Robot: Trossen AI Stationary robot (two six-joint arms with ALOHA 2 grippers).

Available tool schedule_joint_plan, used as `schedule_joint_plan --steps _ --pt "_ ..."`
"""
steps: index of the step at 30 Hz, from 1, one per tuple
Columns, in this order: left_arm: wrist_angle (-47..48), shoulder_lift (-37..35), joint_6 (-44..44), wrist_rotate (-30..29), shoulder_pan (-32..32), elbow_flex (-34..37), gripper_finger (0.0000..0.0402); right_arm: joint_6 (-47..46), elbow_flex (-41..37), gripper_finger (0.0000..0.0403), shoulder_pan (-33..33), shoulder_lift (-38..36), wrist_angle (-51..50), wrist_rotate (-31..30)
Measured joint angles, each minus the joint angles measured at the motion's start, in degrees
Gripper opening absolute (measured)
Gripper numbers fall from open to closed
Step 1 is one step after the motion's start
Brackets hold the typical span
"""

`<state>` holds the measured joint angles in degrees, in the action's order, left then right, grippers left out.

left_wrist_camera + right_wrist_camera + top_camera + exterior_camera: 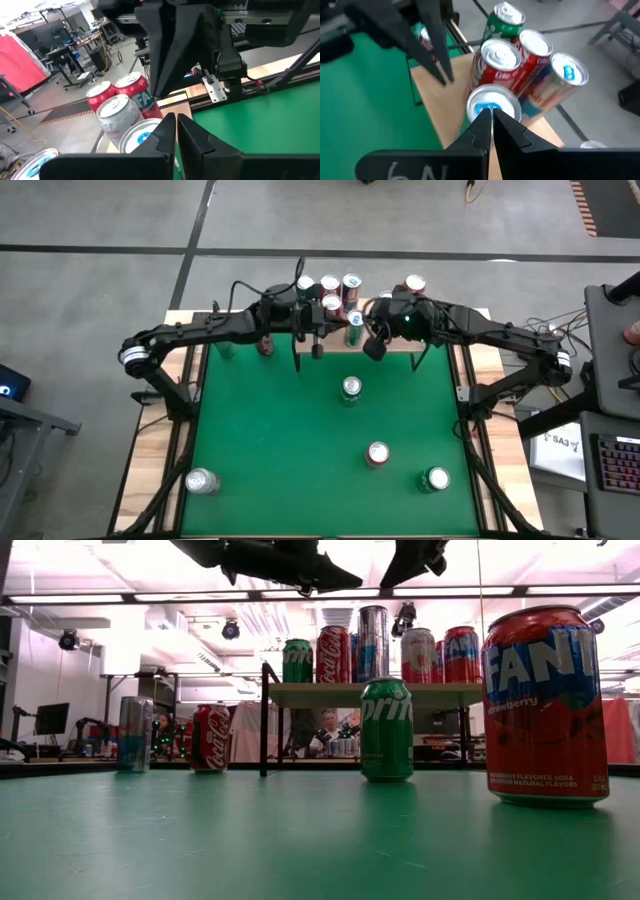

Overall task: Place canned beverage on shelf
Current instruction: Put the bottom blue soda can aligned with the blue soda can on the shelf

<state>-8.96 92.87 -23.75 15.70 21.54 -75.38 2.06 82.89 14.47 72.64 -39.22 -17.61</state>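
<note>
A keyboard (617, 461) sits at the right edge of the high view, beside a white sheet of paper (560, 448). At the far left edge a dark monitor (12, 383) shows. In the low view's left background stand a screen (51, 718) and ceiling spotlights (68, 640); a person (325, 730) sits mid-frame.

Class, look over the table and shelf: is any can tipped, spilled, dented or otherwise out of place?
Nothing stands out. Every can in view stands upright, both on the shelf and on the green table, with no spill. Both grippers hang shut and empty above the shelf.
</note>
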Motion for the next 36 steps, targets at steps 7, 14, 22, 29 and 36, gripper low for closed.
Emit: schedule_joint_plan --steps 7,14,22,29,36 --pt "-0.38 0.85 -0.22 -0.17 1.46 -0.52 0.0 3.09 -4.56 0.0009 3.25 -0.04 7.34 2.24" --pt "-0.79 1.12 0.11 -0.17 1.99 -0.32 0.0 3.04 -8.1 0.0009 3.95 -0.09 11.23 3.67" --pt "-0.6 4.16 0.42 -0.79 1.98 -1.5 0.0 2.41 -8.1 0.0009 3.95 -0.68 11.01 3.66" --pt "0.0 4.28 0.65 -2.7 1.97 -1.74 0.0 1.67 -8.1 0.0009 3.95 -2.38 10.41 3.63" --pt "0.46 4.23 1.36 -2.75 1.64 -1.74 0.0 0.69 -8.1 0.0009 3.95 -2.37 8.52 3.65"
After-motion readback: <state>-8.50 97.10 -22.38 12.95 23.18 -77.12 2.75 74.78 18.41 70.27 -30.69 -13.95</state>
